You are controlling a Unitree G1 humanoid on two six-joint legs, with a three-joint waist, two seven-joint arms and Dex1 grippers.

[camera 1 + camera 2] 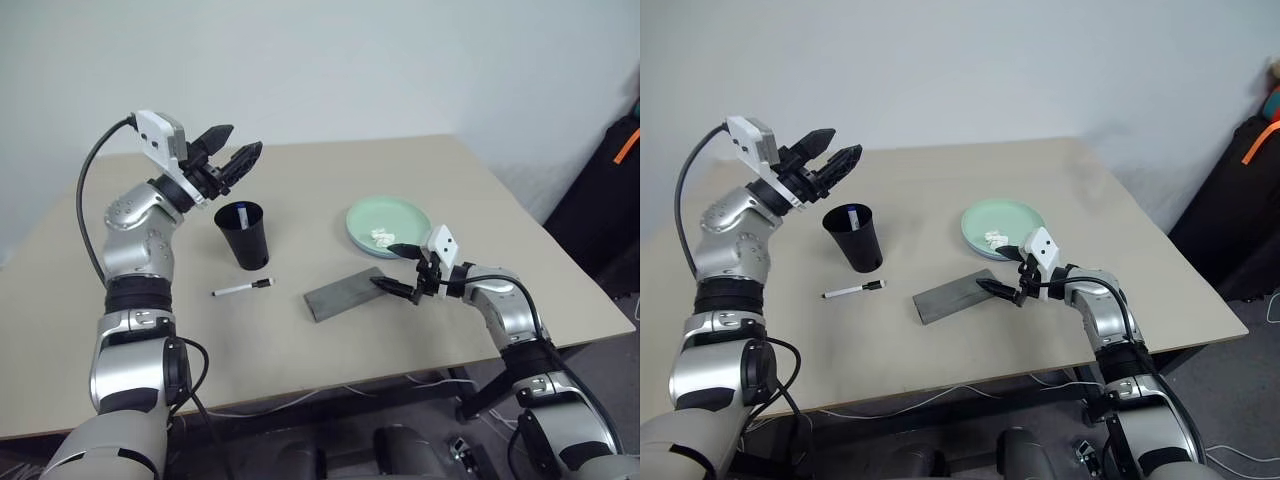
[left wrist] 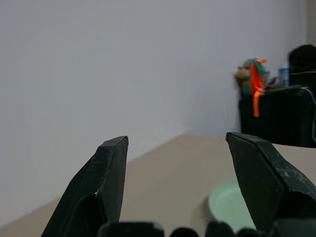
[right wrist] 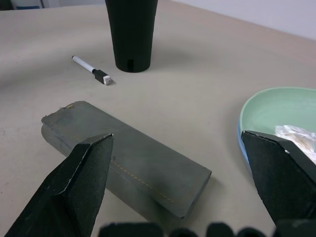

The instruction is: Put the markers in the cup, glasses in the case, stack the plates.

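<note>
Matte black and tapered, the plastic cup (image 1: 242,234) stood upright near the middle of the beige table (image 1: 300,340), with a white-barrelled marker's blue end (image 1: 244,212) showing just inside its rim. A second slim white marker with a dark cap (image 1: 242,288) lay flat on the table just in front of the cup, so by my reckoning the marker step was half finished. The left gripper (image 1: 232,148) hung above and slightly behind the cup, fingers parted and nothing between them. Over to the right, the grey felt-like case (image 1: 345,293) lay closed, and beyond it the mint green plate (image 1: 388,224), with small white bits on it, sat on the light blue one, whose rim (image 3: 240,140) peeked out beneath, so the plates looked stacked already. The right gripper (image 1: 399,268) hovered at the case's near end, jaws spread wide and empty. I couldn't spot the glasses anywhere. The next move, I judged, called for the left gripper to come down on the loose marker, pinch its barrel, and lift it to the cup.
</note>
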